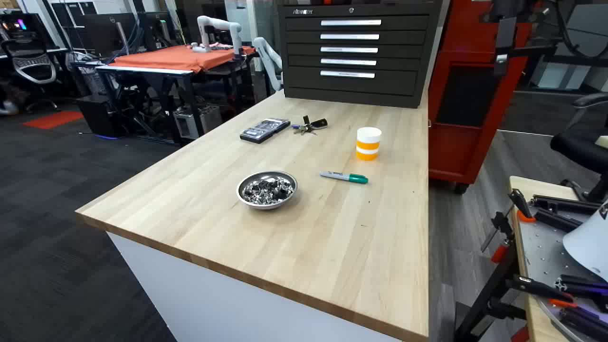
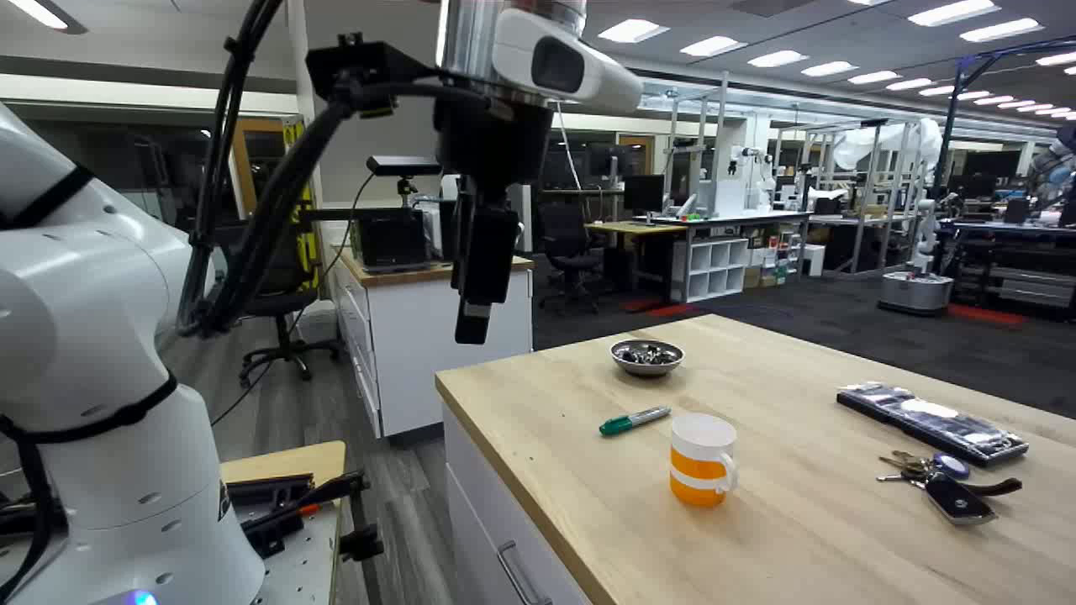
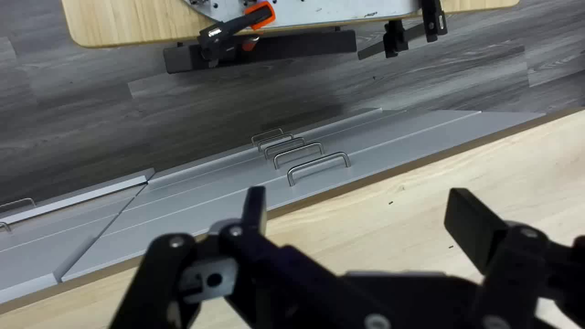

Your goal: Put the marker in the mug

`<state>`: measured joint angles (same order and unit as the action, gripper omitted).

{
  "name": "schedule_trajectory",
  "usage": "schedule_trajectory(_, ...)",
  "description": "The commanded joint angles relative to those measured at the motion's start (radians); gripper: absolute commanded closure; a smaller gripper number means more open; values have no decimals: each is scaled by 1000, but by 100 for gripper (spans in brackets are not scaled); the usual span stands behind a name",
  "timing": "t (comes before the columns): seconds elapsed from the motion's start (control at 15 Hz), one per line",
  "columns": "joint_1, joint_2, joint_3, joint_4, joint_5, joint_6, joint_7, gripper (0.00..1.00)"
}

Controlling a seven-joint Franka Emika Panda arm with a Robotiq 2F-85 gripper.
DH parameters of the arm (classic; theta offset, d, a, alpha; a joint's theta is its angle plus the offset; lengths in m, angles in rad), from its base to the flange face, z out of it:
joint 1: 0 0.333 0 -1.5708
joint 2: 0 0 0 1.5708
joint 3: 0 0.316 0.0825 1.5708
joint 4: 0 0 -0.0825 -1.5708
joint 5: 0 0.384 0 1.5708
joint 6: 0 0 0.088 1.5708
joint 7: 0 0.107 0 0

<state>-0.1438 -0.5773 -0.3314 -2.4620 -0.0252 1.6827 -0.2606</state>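
Observation:
The green marker with a grey barrel lies flat on the wooden table in both exterior views (image 1: pixel 344 177) (image 2: pixel 635 420). The yellow-orange and white mug stands upright beside it in both exterior views (image 1: pixel 368 144) (image 2: pixel 699 460). Its handle shows in an exterior view. The mug's white inside shows. My gripper (image 3: pixel 358 205) is open with nothing between its fingers. It hangs high above the table's edge area, apart from the marker and mug, and shows in both exterior views (image 1: pixel 501 64) (image 2: pixel 472 323). Marker and mug are out of the wrist view.
A metal bowl (image 1: pixel 267 190) of small shiny pieces stands near the marker. A flat dark case (image 1: pixel 265 130) and keys (image 1: pixel 309 125) lie farther off. A dark drawer chest (image 1: pixel 354 85) stands at one table end. Drawer handles (image 3: pixel 319 165) stick out below the table edge.

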Motion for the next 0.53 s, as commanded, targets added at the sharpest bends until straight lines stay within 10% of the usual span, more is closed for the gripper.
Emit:
schedule_trajectory(0.0,-21,4,17,1,9,-1,-9,0)
schedule_trajectory(0.47,-21,9,20,-1,3,15,-8,0)
